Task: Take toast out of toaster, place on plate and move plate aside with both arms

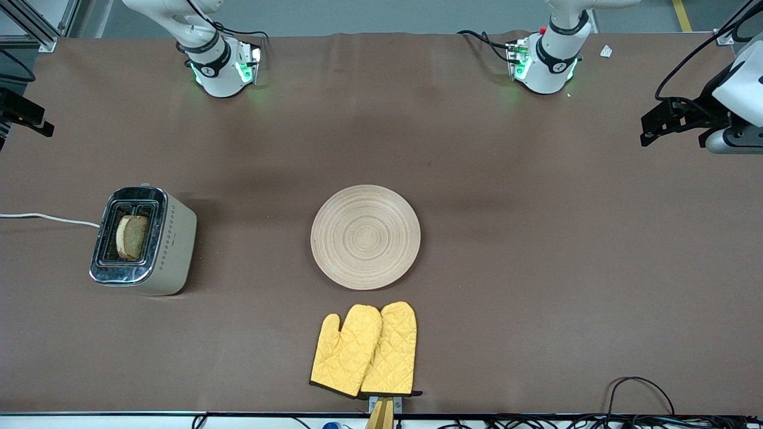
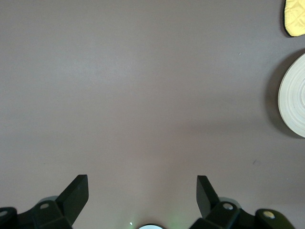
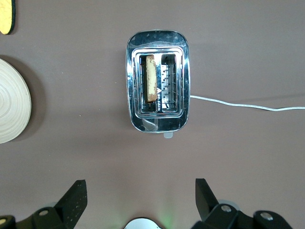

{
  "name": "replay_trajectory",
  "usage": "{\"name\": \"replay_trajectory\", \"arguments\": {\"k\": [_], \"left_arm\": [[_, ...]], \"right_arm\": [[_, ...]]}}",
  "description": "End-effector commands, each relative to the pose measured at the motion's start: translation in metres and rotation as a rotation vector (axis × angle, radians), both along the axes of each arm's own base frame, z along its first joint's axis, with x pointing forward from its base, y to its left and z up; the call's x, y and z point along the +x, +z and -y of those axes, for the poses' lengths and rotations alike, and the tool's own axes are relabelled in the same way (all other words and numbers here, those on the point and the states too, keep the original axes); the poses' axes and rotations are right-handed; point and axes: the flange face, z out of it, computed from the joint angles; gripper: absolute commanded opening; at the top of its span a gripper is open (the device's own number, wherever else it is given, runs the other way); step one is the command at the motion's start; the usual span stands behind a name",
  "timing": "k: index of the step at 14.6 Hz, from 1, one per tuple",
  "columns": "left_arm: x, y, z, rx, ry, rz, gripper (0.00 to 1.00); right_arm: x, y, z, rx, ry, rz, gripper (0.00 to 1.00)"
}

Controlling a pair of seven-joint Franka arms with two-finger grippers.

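While nothing has been touched yet, the job sits at its very first step: getting the toast out. Going across the front view from the right arm's end: the toaster (image 1: 143, 240) stands near that end of the table w/ its white cord (image 1: 47, 218) trailing off the edge; the toast (image 1: 132, 236) stands upright in one slot, top edge poking above the chrome. The right gripper (image 3: 140, 200) hangs high over the table w/ the toaster straight below its camera, jaws spread wide, holding nothing. Mid-table lies the plate (image 1: 365, 236), bare, well apart from the toaster. The oven mitts (image 1: 365, 350) lie just nearer the front camera than the plate. Toward the other end, the left gripper (image 2: 143, 195) hovers over bare table, jaws also spread, empty; that arm waits.

Next move, imo: right arm drops over the slot, fingers straddling the slice across its thin faces, then pinch & lift straight up so the crust doesn't catch the slot wires.
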Motion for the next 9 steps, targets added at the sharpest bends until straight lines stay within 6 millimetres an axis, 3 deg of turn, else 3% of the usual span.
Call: {"name": "replay_trajectory", "arguments": {"k": [1, 7, 9], "left_arm": [[0.003, 0.005, -0.003, 0.0, -0.008, 0.006, 1.0], [0.003, 0.005, -0.003, -0.005, -0.01, 0.005, 1.0], [0.003, 0.005, 0.001, -0.008, -0.015, 0.005, 1.0]], "right_arm": [[-0.003, 0.0, -0.004, 0.004, -0.001, 0.008, 1.0], [-0.002, -0.001, -0.002, 0.004, -0.009, 0.012, 1.0], [0.013, -0.01, -0.002, -0.002, -0.009, 0.044, 1.0]]}}
